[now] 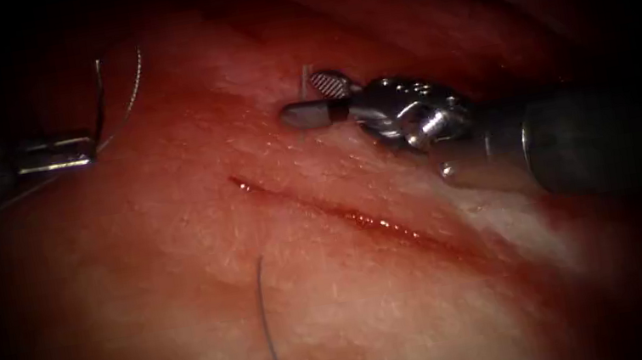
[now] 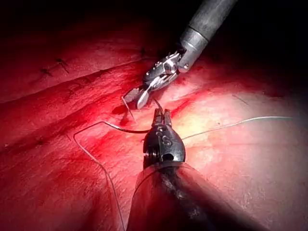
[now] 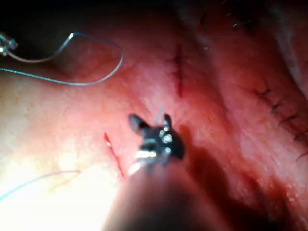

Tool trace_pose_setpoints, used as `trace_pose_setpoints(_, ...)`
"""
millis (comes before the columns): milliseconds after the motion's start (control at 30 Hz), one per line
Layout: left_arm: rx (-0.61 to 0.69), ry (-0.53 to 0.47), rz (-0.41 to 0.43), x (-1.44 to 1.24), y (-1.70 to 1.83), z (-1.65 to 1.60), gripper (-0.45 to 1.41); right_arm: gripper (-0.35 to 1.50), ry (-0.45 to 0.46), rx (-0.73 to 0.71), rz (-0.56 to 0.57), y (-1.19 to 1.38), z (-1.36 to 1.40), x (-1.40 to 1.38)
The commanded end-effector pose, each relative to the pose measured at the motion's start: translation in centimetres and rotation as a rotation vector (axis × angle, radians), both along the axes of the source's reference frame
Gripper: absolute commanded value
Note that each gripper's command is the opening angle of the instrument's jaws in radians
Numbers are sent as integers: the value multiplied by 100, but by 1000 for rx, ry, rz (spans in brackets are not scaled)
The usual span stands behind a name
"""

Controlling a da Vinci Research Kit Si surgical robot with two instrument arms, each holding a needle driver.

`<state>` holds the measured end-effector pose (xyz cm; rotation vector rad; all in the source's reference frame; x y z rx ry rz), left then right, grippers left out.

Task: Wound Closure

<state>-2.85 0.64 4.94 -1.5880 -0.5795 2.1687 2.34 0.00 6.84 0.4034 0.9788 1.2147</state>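
Left tool [image 1: 80, 151] clamps the curved needle [image 1: 99, 95], thread [image 1: 128, 99] trailing; right tool [image 1: 308, 100] gapes empty over the tissue [image 1: 190, 330] beside the cut [image 1: 344, 217].

thread [image 1: 275, 333] runs off frame at 6 o'clock | we cannot trace needle [image 1: 98, 95] tip, lost in shadow

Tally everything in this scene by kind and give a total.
Tools: 2, left tool shut on the needle, right tool open, holding nothing
Needle: 1, outside the tissue
Thread: 1
Open cut: 1
Tissue: 1
Total: 6
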Motion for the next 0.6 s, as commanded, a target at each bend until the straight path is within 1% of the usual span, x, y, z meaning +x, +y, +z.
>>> trace_pose_setpoints(33,1,-1,2,-5,-4,5,-45,73,0,1,2,-2,8,10)
trace_pose_setpoints(67,1,-1,2,-5,-4,5,-45,54,0,0,3,-2,8,10)
trace_pose_setpoints(100,1,-1,2,-5,-4,5,-45,12,0,0,3,-2,8,10)
trace_pose_setpoints(133,1,-1,2,-5,-4,5,-45,-25,0,1,3,-2,8,10)
trace_pose_setpoints(167,1,-1,2,-5,-4,5,-45,-35,0,1,3,-1,7,10)
trace_pose_setpoints(233,1,-1,2,-5,-4,5,-45,-35,-35,-32,20,2,5,8)
trace_pose_setpoints(300,1,-1,2,-5,-4,5,-45,-35,-74,-116,13,9,2,6)
trace_pose_setpoints(333,1,-1,2,-5,-4,5,-45,-35,-68,-150,15,11,1,5)
trace_pose_setpoints(433,1,-1,2,-5,-4,5,-45,-35,-11,-208,42,20,-7,3)
trace_pose_setpoints(600,1,-2,2,-4,-4,5,-45,-35,-2,-238,37,26,-26,4)
